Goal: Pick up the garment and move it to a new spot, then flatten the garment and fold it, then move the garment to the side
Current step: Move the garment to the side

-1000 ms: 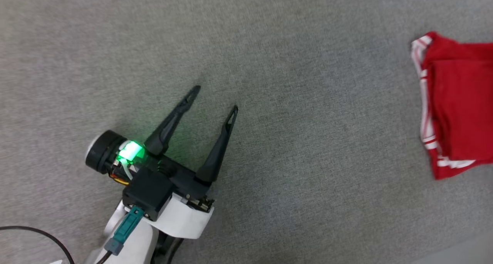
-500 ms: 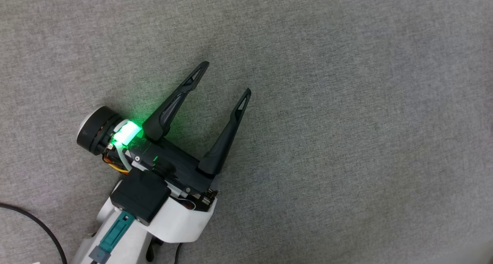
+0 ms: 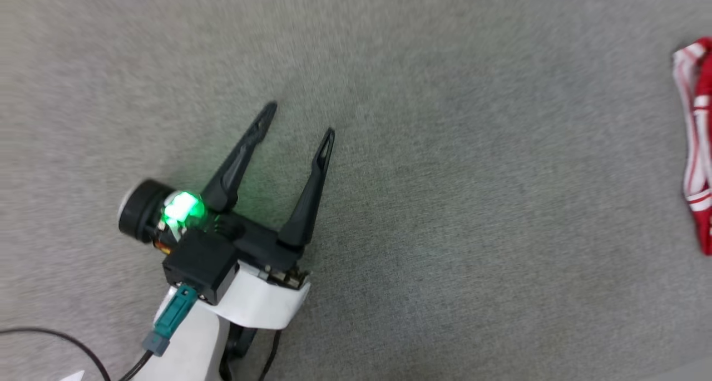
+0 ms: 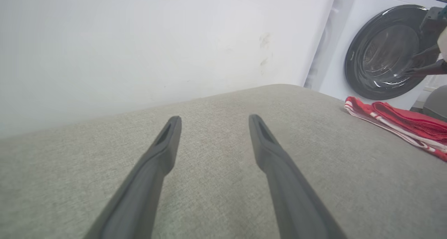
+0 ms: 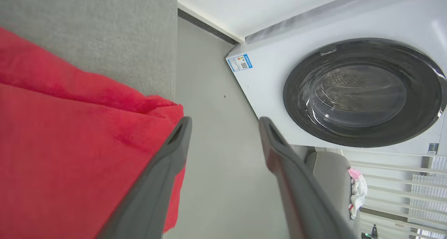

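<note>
Left gripper (image 3: pixel 301 118) spread over grey surface (image 3: pixel 473 203); garment (image 3: pixel 698 147) lies at its edge.

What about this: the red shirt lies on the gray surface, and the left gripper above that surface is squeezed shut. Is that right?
Not quite. The left gripper is open, its two fingers spread apart, as the left wrist view shows. The red shirt does lie on the gray surface.
</note>
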You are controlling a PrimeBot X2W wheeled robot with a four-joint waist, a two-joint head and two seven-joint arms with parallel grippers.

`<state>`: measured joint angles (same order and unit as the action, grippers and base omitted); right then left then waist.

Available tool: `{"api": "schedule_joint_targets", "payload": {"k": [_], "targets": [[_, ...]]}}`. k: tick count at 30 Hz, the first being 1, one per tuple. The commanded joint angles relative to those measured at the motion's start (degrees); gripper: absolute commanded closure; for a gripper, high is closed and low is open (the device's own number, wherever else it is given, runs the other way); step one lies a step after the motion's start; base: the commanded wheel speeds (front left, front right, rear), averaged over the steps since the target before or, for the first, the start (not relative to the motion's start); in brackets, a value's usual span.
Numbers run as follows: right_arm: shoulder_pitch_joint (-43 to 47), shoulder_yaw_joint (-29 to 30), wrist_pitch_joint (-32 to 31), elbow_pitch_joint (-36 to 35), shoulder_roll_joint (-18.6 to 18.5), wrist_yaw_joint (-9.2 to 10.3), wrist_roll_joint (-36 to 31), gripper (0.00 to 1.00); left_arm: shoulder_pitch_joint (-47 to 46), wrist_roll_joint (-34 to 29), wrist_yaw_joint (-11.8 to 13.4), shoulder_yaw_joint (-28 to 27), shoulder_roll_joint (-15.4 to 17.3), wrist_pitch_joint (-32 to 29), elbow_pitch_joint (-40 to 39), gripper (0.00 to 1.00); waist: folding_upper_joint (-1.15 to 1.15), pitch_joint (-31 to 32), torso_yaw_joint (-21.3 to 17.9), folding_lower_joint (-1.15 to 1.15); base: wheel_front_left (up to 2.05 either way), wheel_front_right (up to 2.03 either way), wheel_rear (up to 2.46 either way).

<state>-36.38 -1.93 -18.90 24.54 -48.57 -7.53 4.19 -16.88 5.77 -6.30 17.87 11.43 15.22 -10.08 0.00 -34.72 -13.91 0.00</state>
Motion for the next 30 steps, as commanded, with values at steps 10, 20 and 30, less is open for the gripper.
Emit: {"api": "schedule_joint_targets", "payload": {"k": [10, 20, 30], "targets": [[4.3, 2.5, 6.8, -13.7, 13.0, 0.06, 3.4, 0.00, 9.1, 1.3, 2.2, -6.2, -4.0, -0.2, 3.5, 0.00, 0.00, 18.2, 5.0, 0.00, 0.00, 0.00, 0.00], [17.6, 3.0, 15.5, -26.3, 30.8, 0.06, 5.4, 0.00, 14.8, 0.8, 3.2, -11.3, -6.1, -0.1, 5.9, 0.00, 0.00, 26.2, 9.4, 0.00, 0.00, 0.00, 0.00], [28.3, 3.0, 23.4, -26.2, 40.0, 0.06, 6.9, 0.00, 18.3, 0.8, 2.7, -13.1, -7.1, -0.2, 8.7, 0.00, 0.00, 29.7, 12.2, 0.00, 0.00, 0.00, 0.00]]}}
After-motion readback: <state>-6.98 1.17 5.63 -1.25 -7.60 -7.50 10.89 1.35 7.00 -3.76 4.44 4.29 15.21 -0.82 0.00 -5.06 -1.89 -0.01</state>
